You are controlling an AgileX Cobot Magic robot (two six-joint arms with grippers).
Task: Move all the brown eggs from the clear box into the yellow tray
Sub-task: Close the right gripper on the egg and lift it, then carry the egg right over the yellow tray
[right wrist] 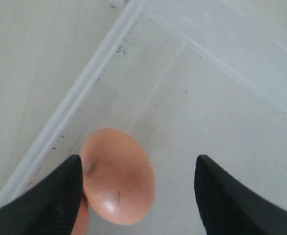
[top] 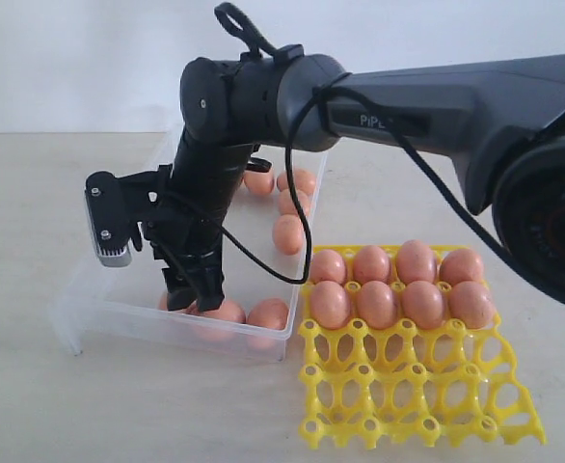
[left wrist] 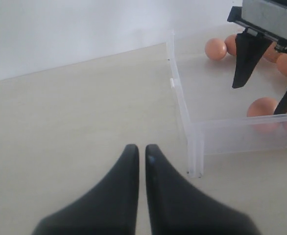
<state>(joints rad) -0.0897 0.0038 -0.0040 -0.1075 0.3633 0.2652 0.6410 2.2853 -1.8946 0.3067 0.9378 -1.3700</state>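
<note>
Here, brown egg (right wrist: 116, 176) within the wide-spread right hand (right wrist: 138, 158).

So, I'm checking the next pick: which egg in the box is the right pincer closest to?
The egg lying between the right pincer's open fingers, against one of them, near the box's wall; the other loose eggs lie outside that gap.

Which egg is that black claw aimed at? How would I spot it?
Find the shallow clear plastic box left of the bright yellow egg tray. By its near wall, the black right gripper stands open around one smooth orange-brown egg; no other egg sits between its fingers.
</note>
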